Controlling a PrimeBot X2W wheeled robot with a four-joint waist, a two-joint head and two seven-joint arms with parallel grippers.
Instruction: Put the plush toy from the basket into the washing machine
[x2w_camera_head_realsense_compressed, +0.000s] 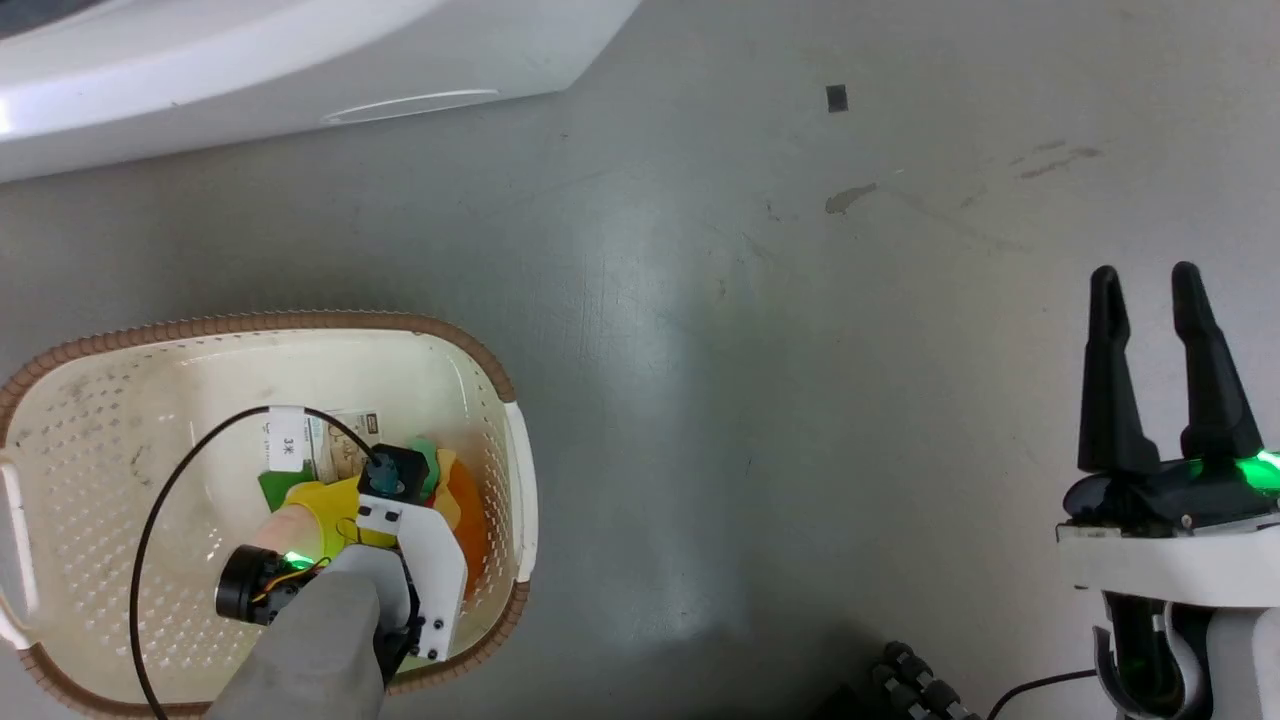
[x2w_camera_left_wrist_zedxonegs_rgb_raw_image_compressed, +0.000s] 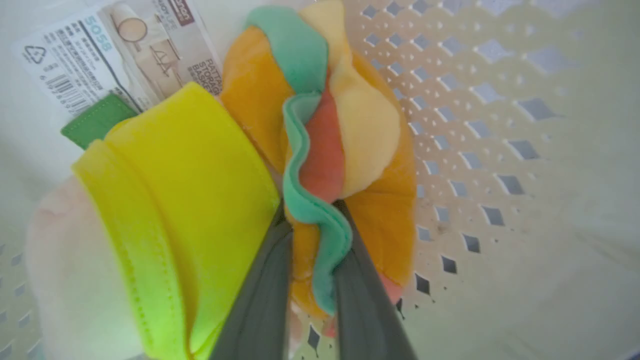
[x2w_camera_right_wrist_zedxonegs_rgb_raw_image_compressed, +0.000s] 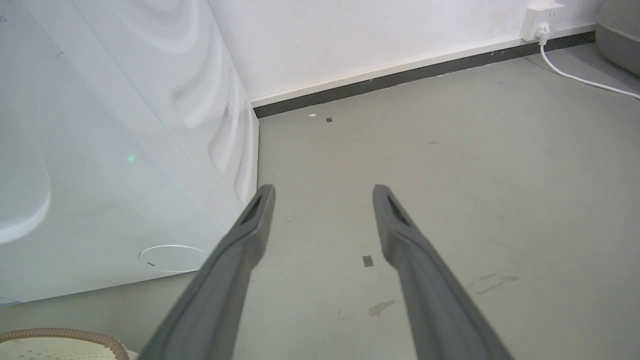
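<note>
Left wrist view puts us inside the basket (x2w_camera_left_wrist_zedxonegs_rgb_raw_image_compressed: 500, 150), where our left jaws are clamped on the plush toy (x2w_camera_left_wrist_zedxonegs_rgb_raw_image_compressed: 365, 130), pinching its green frill between the orange bun halves. The toy sits low in the basket, against the perforated wall and just beside the paper label (x2w_camera_left_wrist_zedxonegs_rgb_raw_image_compressed: 125, 50) on the bottom. Seen from the head view, our left arm (x2w_camera_head_realsense_compressed: 330, 620) reaches down over the brown rim, while our right jaws stand apart and empty above the grey floor (x2w_camera_head_realsense_compressed: 800, 350), well apart from the basket.

We judge the task barely begun: the grip looks made, but the lift, the carry to the washing machine (x2w_camera_head_realsense_compressed: 200, 60) and the drop inside are all left to do.

Much is hard to read. The fingertips are buried in the folds, so we cannot tell how deep the hold goes, nor whether the toy rests on the basket's bottom. Our own wrist covers most of the toy from above. The washing machine is cut off at the frame's top, leaving a white panel, so we cannot tell whether its door is open.
</note>
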